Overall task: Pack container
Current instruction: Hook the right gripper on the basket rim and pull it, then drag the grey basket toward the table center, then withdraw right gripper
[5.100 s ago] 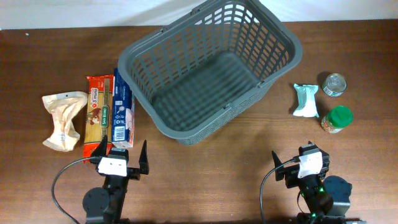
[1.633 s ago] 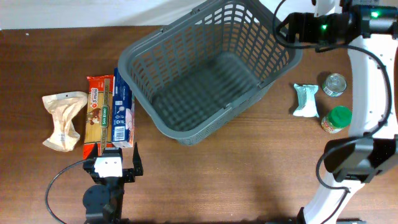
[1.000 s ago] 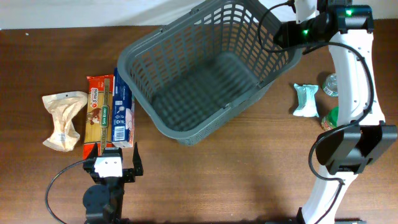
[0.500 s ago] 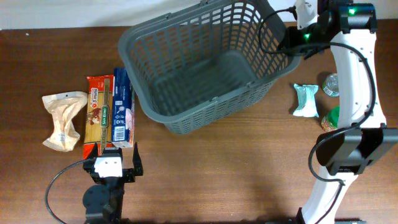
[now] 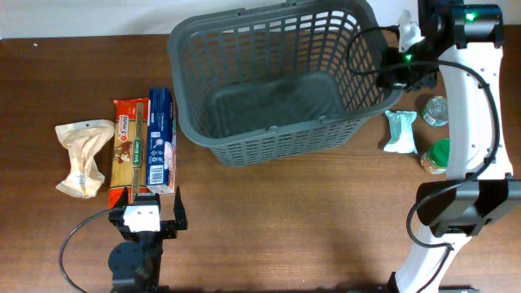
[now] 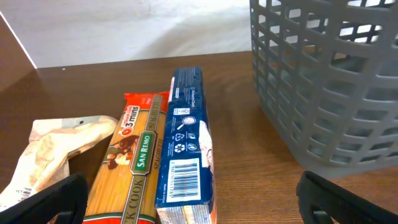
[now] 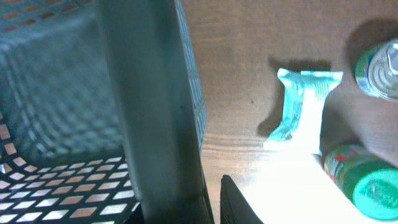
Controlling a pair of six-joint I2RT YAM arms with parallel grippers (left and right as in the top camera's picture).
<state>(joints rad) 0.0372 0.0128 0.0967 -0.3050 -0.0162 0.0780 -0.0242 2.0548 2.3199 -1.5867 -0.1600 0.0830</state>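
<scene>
Right gripper [image 5: 391, 73]: pinching the right-end rim of the shopping basket [image 7: 149, 93]. The wall sits between my fingers, with one pad [image 7: 227, 199] outside it. On that outer side are a teal sachet [image 7: 301, 109], then a green-lidded jar [image 7: 367, 180] and a metal can [image 7: 379, 62].

Left gripper [image 5: 149, 210]: fingers spread wide, holding nothing. Directly ahead lie a blue box [image 6: 186, 149] and a spaghetti pack [image 6: 127, 168], touching, long axes running away from me. A crumpled pouch [image 6: 56, 149] is to their left. The basket lies ahead-right, long axis across the table, empty.

Judgement: left arm is nearer the box and spaghetti, right arm nearer the sachet.
</scene>
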